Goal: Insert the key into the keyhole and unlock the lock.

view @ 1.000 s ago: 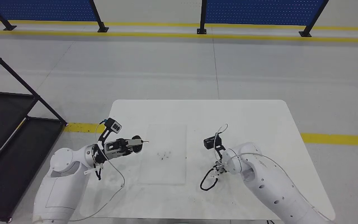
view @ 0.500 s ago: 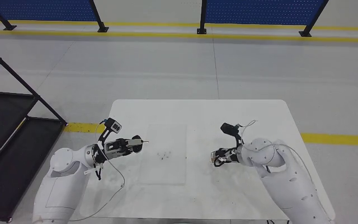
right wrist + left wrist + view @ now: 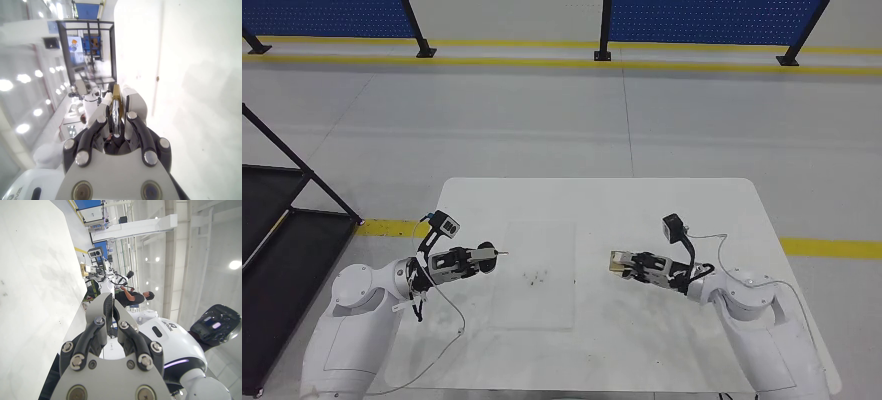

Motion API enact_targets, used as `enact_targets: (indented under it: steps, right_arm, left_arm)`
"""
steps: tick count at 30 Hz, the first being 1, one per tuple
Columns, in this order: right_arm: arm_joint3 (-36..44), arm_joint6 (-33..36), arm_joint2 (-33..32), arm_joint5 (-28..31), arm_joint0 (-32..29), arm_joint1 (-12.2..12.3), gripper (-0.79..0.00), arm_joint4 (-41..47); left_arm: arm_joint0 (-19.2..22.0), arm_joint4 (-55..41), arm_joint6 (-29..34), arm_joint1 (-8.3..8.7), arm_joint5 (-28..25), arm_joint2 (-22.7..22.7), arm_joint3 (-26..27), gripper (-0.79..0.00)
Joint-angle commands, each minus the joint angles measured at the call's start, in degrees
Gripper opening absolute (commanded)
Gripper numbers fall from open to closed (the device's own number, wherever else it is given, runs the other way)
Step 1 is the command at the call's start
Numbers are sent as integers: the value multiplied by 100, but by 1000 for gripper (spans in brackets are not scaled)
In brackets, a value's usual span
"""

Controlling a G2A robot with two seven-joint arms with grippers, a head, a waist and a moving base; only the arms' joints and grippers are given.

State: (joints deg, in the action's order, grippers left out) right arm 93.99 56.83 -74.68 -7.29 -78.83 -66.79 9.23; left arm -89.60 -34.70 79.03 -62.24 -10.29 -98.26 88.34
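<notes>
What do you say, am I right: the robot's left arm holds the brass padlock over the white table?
Not the left: the right wrist view shows the brass padlock clamped in the right arm's fingers, over the white table.

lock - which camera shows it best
Right wrist view: the lock sits close up, its brass body and shiny shackle clamped in the right claw. The left wrist view shows its brass face small and far off; the top view, a tiny tan block.
</notes>
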Motion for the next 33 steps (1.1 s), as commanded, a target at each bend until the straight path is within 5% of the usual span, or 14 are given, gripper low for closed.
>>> enact_targets:
  steps: [1,11,30,33]
  right_arm:
    - [221,-28,-119,-7,-83,25,-785,51]
    - [1123,-20,-446,40,-465,114,-785,342]
    - [1112,94,-379,37,-436,123,-785,320]
    - [1112,94,-379,37,-436,123,-785,320]
  left_arm:
    - [0,0,0,0,0,0,0,-785]
    - [0,0,0,0,0,0,0,-785]
    - [-6,10,-45,-1,2,3,-1,-785]
    - [-48,-185,-341,-49,42,313,174,-785]
